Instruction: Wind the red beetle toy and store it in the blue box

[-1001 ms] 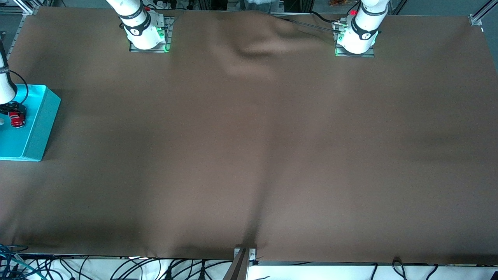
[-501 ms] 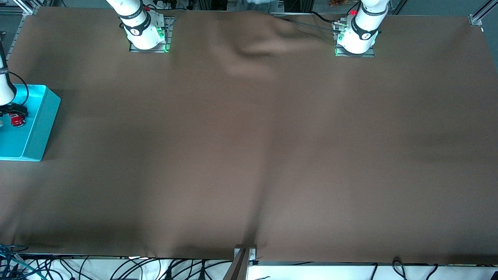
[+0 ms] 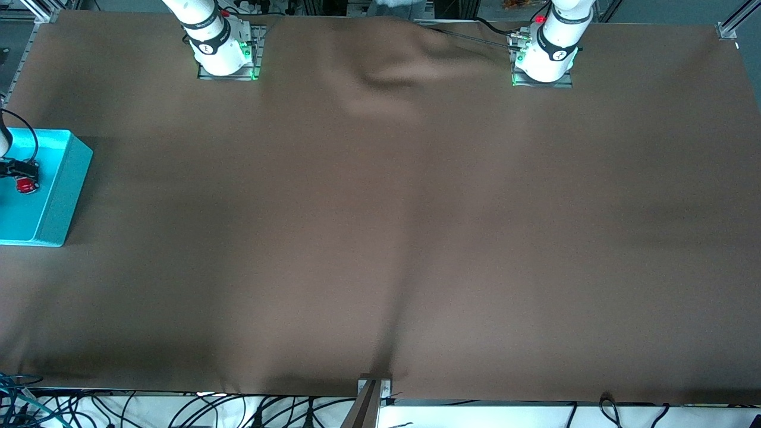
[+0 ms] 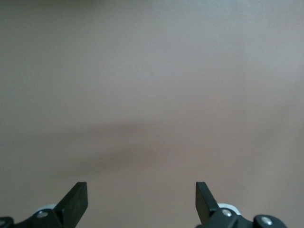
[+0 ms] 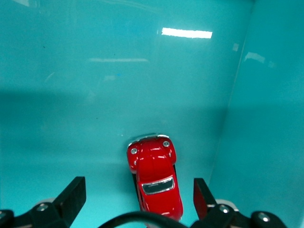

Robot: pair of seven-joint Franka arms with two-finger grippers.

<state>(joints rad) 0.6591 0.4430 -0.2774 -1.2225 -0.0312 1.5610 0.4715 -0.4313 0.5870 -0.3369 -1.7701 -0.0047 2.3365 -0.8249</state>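
One red beetle toy (image 5: 154,178) inside blue box (image 5: 71,80)

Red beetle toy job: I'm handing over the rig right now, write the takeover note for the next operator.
Right gripper: open, inside the blue box, directly over the red beetle toy.
Left gripper: open, empty, waiting over bare brown table cloth.
Toy: on the box floor, close to one wall, free of the fingers.
Done: toy stored in the box.
Left: lift the right arm out; winding can't be confirmed.
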